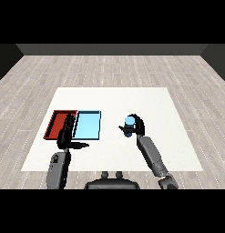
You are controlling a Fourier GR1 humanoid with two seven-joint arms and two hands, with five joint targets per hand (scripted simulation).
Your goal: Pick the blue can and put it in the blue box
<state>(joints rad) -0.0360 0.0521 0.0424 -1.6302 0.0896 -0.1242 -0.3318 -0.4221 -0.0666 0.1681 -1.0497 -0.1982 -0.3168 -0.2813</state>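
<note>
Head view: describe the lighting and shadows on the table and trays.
Head view: the white table is evenly lit with no glare or hard shadows; the red tray and light blue tray show flat colour; the blue can stands out in the dark right hand.

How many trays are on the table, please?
2. The red tray lies at the table's left side, partly under the left hand. The light blue tray lies right beside it, on its right. None seems hidden.
</note>
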